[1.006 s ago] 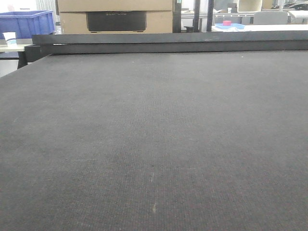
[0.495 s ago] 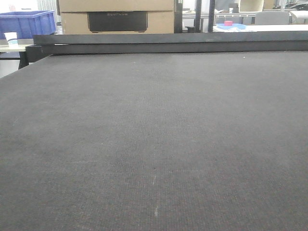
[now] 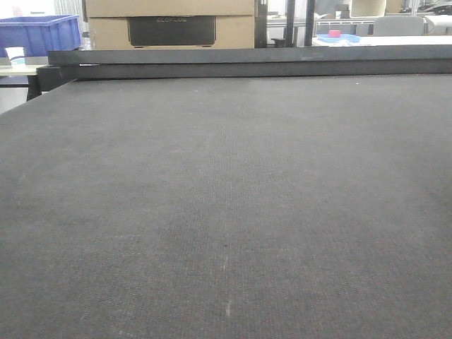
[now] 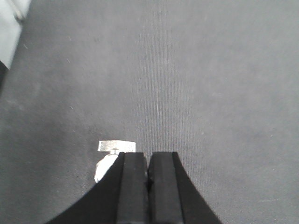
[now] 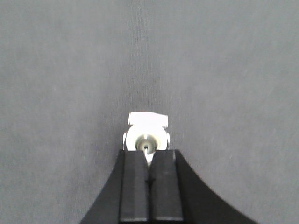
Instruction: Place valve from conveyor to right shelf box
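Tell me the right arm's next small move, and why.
Probably open the right gripper: its jaws stand shut with nothing between them, and the white valve lies on the conveyor just beyond its tips, centred.

Front view skims the conveyor (image 3: 226, 212); both wrist views look down close.

Even diffuse light; wrist views soft; valve (image 5: 147, 123) overexposed
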Controlling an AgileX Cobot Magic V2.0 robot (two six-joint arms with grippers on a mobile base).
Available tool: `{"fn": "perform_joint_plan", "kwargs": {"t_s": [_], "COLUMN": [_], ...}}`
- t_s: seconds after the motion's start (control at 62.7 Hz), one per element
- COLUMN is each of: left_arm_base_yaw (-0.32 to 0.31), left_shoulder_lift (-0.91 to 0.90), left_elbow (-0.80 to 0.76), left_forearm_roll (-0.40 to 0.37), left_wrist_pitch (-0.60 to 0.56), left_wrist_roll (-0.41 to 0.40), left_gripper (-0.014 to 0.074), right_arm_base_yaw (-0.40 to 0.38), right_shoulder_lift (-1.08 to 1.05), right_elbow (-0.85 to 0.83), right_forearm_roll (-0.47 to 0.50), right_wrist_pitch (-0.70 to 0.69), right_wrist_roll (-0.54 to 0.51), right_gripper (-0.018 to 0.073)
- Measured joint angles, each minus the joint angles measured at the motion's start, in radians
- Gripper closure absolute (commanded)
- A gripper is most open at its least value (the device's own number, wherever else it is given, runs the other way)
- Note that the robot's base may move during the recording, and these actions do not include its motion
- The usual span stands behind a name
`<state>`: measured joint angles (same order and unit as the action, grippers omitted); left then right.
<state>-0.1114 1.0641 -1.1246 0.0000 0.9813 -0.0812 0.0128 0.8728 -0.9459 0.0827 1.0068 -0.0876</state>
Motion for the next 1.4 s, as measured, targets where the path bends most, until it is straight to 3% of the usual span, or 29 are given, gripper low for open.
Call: {"fn": "perform_joint_plan", "kwargs": {"t_s": [0.543,0.654,0.83,0.894,1.405], "left_arm_base_yaw": [0.000,0.000,0.000,0.000,0.000], "left_shoulder_lift": [0.088,0.088,0.088,0.088,0.088], "left_elbow": [-0.006,-0.006,-0.006,-0.006,-0.006], "left_forearm_roll": [0.000,0.000,0.000,0.000,0.000], "left_wrist_pitch": [0.011,0.011,0.011,0.011,0.009], "left_wrist_roll": [0.000,0.000,0.000,0.000,0.000], "left_gripper": [0.0707,0.0707,0.0707,0.0707,0.0707], "right_arm_base_yaw": [0.000,0.000,0.000,0.000,0.000], "right_shoulder_lift": [0.265,0.317,0.402,0.432,0.621], "right_elbow": [-0.076,-0.130,-0.195,-0.203,-0.205], "right_forearm_roll": [-0.002,-0.002,-0.002,-0.002,-0.002], "right_wrist_pitch": [0.175,0.180,0.205,0.205,0.175], "right_wrist_roll": [0.028,0.028,0.029,0.032,0.032], "right_gripper": [0.0719,0.0604,0.0234,0.0150,0.0126]}}
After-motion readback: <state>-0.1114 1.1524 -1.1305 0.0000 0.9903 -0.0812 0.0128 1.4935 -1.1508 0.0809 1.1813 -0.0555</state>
